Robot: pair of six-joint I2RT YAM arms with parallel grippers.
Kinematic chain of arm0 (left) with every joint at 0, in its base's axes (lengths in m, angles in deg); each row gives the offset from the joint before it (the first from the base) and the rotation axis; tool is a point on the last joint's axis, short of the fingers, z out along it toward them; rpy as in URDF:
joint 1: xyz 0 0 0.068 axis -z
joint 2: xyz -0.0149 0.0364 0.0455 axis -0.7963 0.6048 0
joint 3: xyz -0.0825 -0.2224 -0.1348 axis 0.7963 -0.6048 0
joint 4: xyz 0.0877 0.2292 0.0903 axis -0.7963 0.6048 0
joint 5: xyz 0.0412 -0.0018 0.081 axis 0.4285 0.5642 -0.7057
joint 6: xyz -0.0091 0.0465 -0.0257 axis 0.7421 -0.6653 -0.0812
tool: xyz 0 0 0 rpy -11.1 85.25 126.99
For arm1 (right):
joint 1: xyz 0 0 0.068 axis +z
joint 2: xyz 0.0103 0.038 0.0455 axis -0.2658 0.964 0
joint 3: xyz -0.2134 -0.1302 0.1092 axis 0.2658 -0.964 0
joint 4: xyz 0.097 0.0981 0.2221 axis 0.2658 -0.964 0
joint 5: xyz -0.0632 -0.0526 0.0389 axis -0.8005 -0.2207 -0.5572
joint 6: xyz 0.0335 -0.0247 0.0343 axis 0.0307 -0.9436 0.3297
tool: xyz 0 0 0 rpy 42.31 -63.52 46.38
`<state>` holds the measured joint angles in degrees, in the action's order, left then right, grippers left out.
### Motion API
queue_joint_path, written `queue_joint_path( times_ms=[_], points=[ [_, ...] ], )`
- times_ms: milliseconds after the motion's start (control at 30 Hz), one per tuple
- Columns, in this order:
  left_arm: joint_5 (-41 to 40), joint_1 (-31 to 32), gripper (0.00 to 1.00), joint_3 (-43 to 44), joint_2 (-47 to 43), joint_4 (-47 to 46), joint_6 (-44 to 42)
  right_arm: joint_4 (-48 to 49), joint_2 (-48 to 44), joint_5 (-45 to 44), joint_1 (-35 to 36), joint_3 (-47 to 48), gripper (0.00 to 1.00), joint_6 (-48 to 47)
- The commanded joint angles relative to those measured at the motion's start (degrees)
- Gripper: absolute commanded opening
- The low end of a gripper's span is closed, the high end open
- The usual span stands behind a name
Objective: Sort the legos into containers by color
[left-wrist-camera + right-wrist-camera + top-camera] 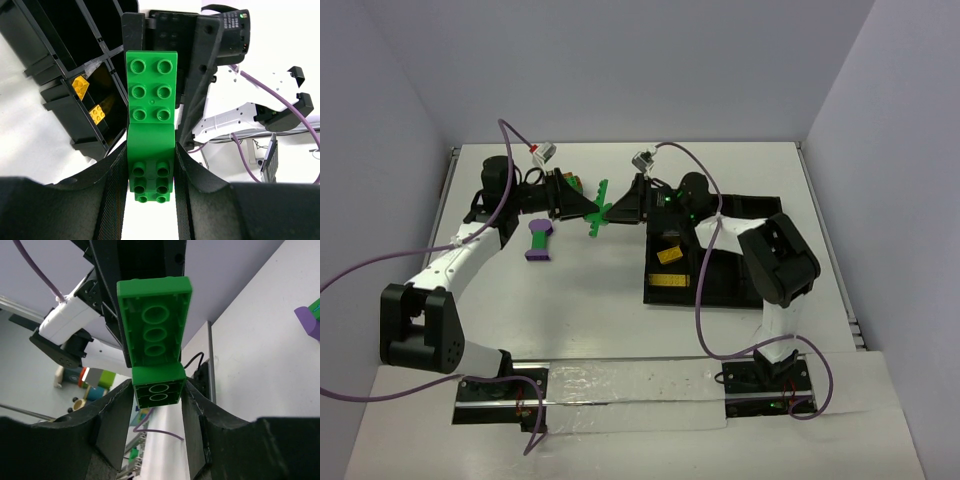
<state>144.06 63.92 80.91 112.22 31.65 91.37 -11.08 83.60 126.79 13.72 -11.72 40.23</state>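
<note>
The sorting is only partly done, judging by what is lying where: two small yellow bricks are sitting in compartments of the flat black plastic tray, while nothing green or purple is showing in the compartments that are in view. A pair of joined green studded plastic bricks is hanging in the air above the white counter, between the two arms and well left of the tray. The left fingers are pinching its studded end, and the right fingers are pressing against both sides of the opposite end, so each arm is gripping one part. A purple-and-green brick cluster is lying on the counter beside the left arm, and it is probably needing to be split before it can be binned. Purple cables are looping near the tray, and the right arm itself is reaching across the tray's far corner.
</note>
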Motion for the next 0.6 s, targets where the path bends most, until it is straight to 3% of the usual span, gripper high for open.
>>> queue_joint_path(
  times_ms=[0, 133, 233, 567],
  points=[
    [1.02, -0.24, 0.00, 2.40, -1.90, -0.67, -0.99, 3.88, 0.98, 0.28, 0.78, 2.87, 0.42, 0.68],
    [1.05, -0.24, 0.00, 2.88, -1.78, -0.43, -1.19, 3.97, 0.99, 0.27, 0.73, 2.23, 0.22, 0.55],
    [0.88, -0.33, 0.00, 3.58, -1.55, 0.42, -1.87, 4.18, 0.68, 0.11, 0.36, 0.56, 0.00, 0.45],
    [2.23, -4.42, 0.00, 4.10, -3.58, 2.76, -3.58, 22.17, 1.10, 0.49, -5.55, -10.58, 0.00, 11.93]
  ],
)
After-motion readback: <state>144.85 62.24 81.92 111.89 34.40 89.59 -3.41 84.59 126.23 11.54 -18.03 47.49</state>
